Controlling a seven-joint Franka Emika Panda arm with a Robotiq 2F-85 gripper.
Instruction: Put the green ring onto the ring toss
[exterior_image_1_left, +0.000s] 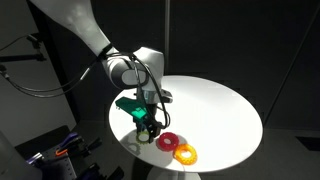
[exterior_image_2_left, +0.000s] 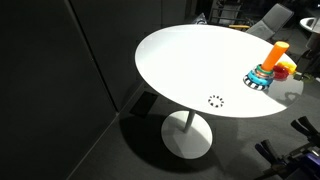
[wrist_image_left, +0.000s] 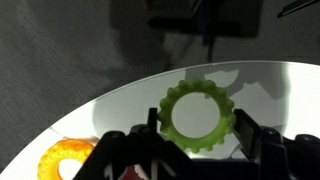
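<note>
Black fingers (wrist_image_left: 146, 128) of the end effector (wrist_image_left: 194, 124) are sitting closest to the wrist camera. One is at 9 o'clock and one is at 3 o'clock of a small green ring (wrist_image_left: 198, 93) made of plastic with a bumpy edge. They are pressing on its two sides, so the end effector looks to be pinching the green ring. The ring's shadow is falling a little way off at 1 o'clock, so I think the ring is hanging just above the white round surface (wrist_image_left: 120, 105).

An orange-yellow plastic ring (wrist_image_left: 65, 158) is lying at 8 o'clock of the green ring. In an exterior view the end effector (exterior_image_1_left: 148, 128) is hanging low, near the edge of the surface (exterior_image_1_left: 215, 105). A red plastic ring (exterior_image_1_left: 168, 139) is lying just beside it at 4 o'clock. The orange-yellow ring (exterior_image_1_left: 185, 153) is touching the red one, farther out at 4 o'clock.

The ring toss (exterior_image_2_left: 270, 64) is an upright orange peg on a round blue base. In an exterior view it is standing near the surface's edge, at 3 o'clock in that picture. The wrist view is not showing it.

The step now looks like carrying the ring to the peg. To do it well, the arm should be:
- squeezing firmly
- holding the ring flat
- lifting it higher than the top of the peg
- putting the hole right over the peg before going down
- letting go only at the end
</note>
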